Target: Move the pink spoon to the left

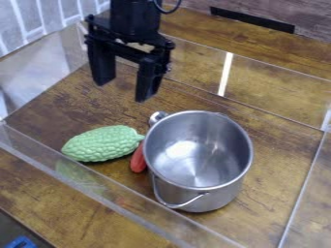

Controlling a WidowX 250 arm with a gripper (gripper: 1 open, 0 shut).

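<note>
The black robot pincer [120, 79] hangs above the brown wooden counter [258, 97], toward the far left. It points down. Its two fingers are spread wide apart, and there is nothing between them.

The small reddish-pink plastic spoon [137, 161] is at the near side, well apart from the pincer. It sits in a tight spot. On its left is the bumpy green toy vegetable [103, 144]. On its right is the round shiny steel pot [198, 156]. Only a small bit of the spoon shows, so I cannot tell if it touches the pot or slides a little under it. It looks like it is right against both things.

The pincer is probably held wide so it can come down over the thin spoon. It is up high, so it will not bump the pot or the vegetable on the way. The gap is narrow, so the fingers may push one of the neighbours.

A clear plastic wall [52, 160] runs along the near edge, likely to stop things from falling off.

I see no words, labels or brand marks on anything.
</note>
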